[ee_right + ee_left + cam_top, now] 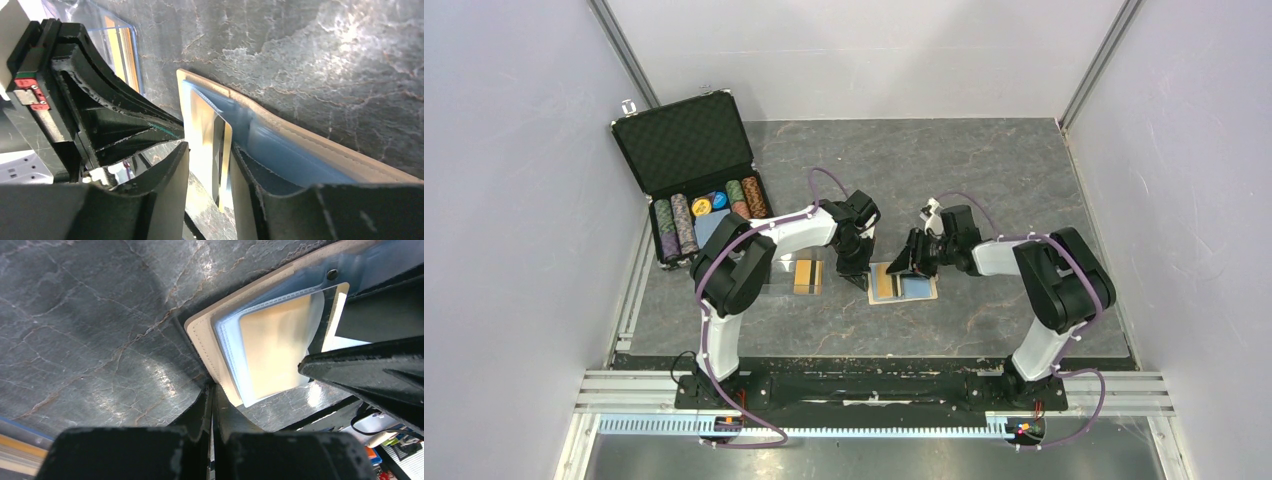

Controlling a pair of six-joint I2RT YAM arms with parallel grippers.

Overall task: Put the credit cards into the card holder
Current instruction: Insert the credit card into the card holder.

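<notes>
Grey marbled worktop [984, 170] fills the cell between plain white walls. Nearest to the arm bases lies the open card holder [919, 288], flat in the middle of the worktop with its blue lining up. The left fingers [204, 410] are closed together on nothing, and their tips press at the left edge of the card holder, as if to pin it. The right fingers [165, 190] hang over its left half with a narrow gap between them. In this gap shows the gold-orange card [212, 135], which appears partly inside a clear pocket. Whether the fingers touch it one cannot tell. Its long axis seems to run from near to far. It lies directly below the right fingers, so the right arm is the nearer one for seating it fully. A clear box with a stack of cards rests just left of the left fingers, on the left arm's side. Farther back on the left stands the black case [686, 140] with poker chips [679, 225].
</notes>
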